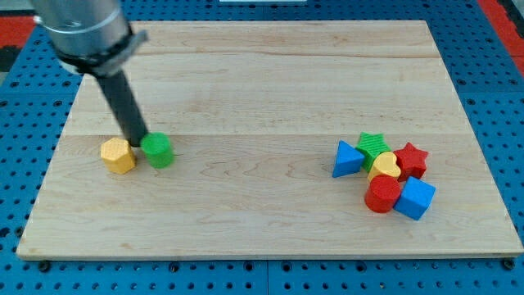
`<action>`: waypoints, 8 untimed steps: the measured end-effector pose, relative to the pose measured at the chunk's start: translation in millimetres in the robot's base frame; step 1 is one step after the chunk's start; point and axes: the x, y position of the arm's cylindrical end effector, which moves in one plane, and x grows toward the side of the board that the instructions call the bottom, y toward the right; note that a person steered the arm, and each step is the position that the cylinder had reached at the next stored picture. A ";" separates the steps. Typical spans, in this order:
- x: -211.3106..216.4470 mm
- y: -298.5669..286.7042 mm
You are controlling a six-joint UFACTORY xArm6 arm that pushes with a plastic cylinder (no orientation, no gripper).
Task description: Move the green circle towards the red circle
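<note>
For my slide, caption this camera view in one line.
My tip sits between the yellow block and the green circle; the red circle waits far right.

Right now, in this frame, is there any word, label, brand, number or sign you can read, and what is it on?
None: no readable text anywhere.
Wooden board: bare grain, no markings.
Blocks, from the green circle and yellow hexagon to the red circle cluster: plain coloured faces.
My tip, between the yellow hexagon and the green circle: plain dark rod.
Blue pegboard: only holes.
</note>
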 end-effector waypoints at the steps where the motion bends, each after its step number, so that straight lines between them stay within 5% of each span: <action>1: 17.2 76.1; 3: 46.8 43.6; 5: 62.9 194.6; 6: 84.9 129.0; 8: 104.4 224.7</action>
